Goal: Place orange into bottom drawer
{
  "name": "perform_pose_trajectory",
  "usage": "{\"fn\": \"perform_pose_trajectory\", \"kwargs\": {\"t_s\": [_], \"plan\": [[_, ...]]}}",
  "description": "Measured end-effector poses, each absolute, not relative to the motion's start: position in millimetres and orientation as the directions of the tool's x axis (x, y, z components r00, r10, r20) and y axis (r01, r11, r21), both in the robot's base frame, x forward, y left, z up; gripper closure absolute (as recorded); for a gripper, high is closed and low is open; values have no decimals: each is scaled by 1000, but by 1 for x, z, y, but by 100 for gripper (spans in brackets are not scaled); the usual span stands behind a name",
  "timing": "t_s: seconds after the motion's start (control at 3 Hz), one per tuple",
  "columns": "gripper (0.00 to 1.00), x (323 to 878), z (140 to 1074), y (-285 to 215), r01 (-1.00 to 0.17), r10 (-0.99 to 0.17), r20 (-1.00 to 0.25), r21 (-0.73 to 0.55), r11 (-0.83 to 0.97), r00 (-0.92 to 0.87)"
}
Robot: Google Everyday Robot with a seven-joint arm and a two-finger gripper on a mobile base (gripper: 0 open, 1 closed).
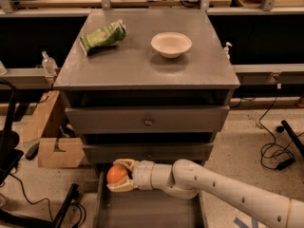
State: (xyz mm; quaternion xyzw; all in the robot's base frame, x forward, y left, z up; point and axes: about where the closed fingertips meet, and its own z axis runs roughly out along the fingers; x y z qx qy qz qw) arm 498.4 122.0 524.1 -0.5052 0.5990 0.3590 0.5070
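Bottom drawer (147,212) stands open at the cabinet's (147,120) foot. Above its back-left corner hangs the gripper (114,175), fingers (124,163) clasping the orange (117,174) across its middle. It is probably firm, smooth, light, and apt to roll.

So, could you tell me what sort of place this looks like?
Probably a robotics lab or workshop: loose cables on the floor and a cardboard box beside the grey cabinet. The gripper holds the orange just above the open bottom drawer.
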Motion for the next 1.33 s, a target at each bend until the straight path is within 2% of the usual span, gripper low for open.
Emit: {"fn": "perform_pose_trajectory", "kwargs": {"t_s": [0.33,0.67,1.0,1.33], "plan": [[100,499,526,122,-969,-242,-970,-85,232,27],[100,497,493,126,-972,-213,-976,-11,234,-41],[100,495,423,117,-957,-207,-967,91,274,-151],[100,495,354,105,-949,-233,-951,135,284,-205]]}}
